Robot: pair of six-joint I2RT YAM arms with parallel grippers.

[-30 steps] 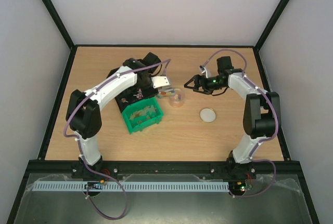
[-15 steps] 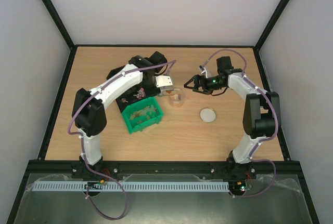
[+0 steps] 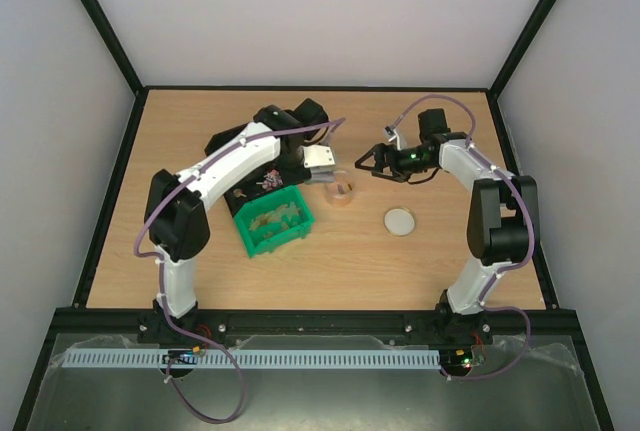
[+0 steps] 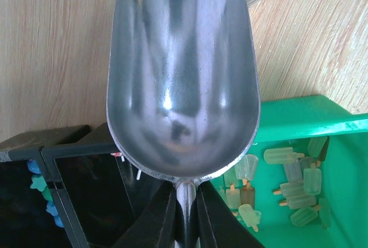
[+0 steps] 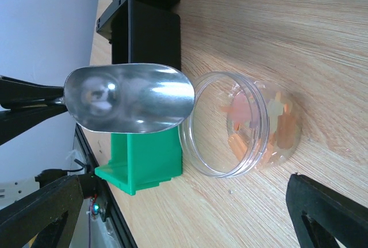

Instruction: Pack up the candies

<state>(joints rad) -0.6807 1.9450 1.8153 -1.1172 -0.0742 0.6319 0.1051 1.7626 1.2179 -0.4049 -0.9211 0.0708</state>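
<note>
The left fingers [image 4: 160,220] are pinched tight on the stem of the metal scoop [image 4: 181,75], and that bowl is shiny and bare, with nothing riding in it. From overhead the scoop sits near centre frame with its lip at the left rim of the clear plastic cup [image 5: 241,124]. That is the pose for tipping sweets in.

A few candies [image 5: 261,127], orange and pale, lie on the cup's floor, so the packing looks barely begun. The main supply is lower left of the cup, where pale popsicle-shaped ones are heaped in the green bin [image 4: 313,124]. Brighter blue ones peek out of the black bin [image 4: 86,184] just behind it. With the scoop empty, I'd guess another dip into a bin is called for.

The right fingers [image 5: 325,210] are spread as wide as they go and hold nothing. They hang just right of the cup and frame it in their own camera, probably on standby to steady it. The round white lid [image 3: 400,221] lies flat on the desk [image 3: 200,271], lower right of the cup and apart from it, waiting for the close.
</note>
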